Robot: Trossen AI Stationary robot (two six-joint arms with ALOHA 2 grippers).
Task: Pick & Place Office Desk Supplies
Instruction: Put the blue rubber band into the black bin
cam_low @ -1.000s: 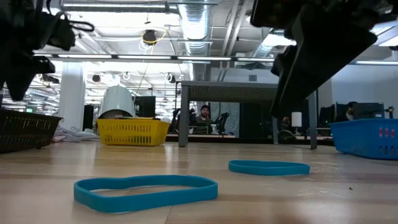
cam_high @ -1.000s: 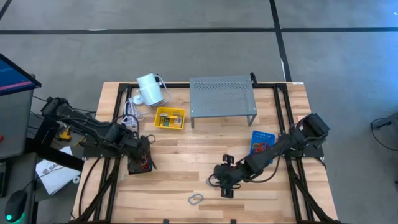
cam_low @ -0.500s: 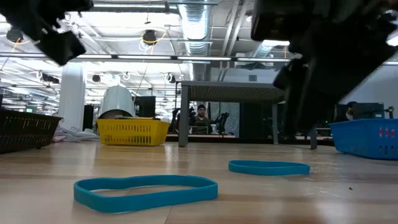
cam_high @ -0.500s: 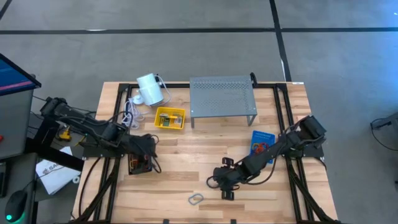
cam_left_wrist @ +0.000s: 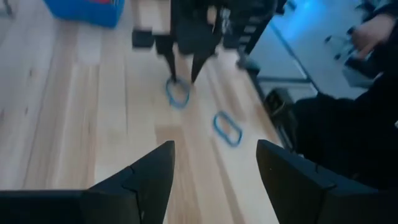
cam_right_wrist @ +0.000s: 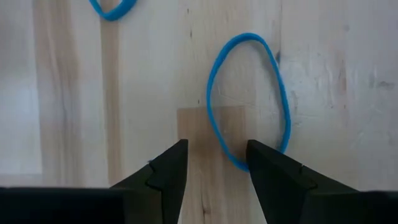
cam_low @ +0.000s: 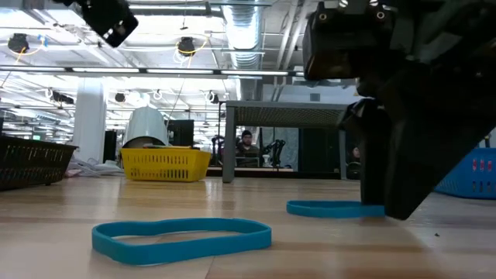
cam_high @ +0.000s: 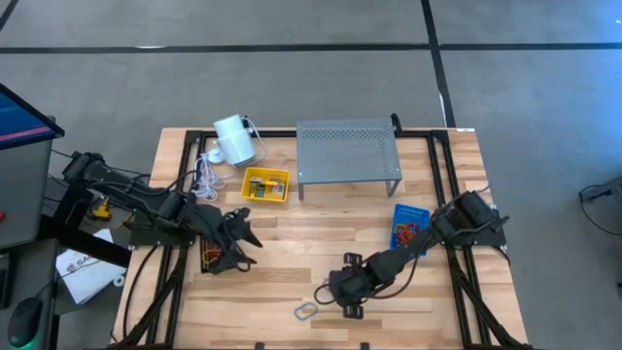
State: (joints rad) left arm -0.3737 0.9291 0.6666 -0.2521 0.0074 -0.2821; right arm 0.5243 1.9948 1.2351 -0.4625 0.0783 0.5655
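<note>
The right pincer (cam_right_wrist: 212, 163) hangs spread just above a thin blue rubber-band loop (cam_right_wrist: 249, 98), whose near edge lies between its fingertips. A second blue rubber-band loop (cam_high: 306, 311) lies close by, nearer the front edge. The left pincer (cam_left_wrist: 211, 163) hovers spread over the left middle of the pale wooden plank surface (cam_high: 292, 233), holding nothing. Behind stand a yellow mesh basket (cam_low: 166, 163) and a grey perforated metal shelf (cam_high: 347, 149); beyond is an open office. A second ago the right pincer was higher, and the left pincer was over the dark basket.

Far blue band (cam_low: 335, 208) partly behind pincer (cam_low: 395, 186)
</note>
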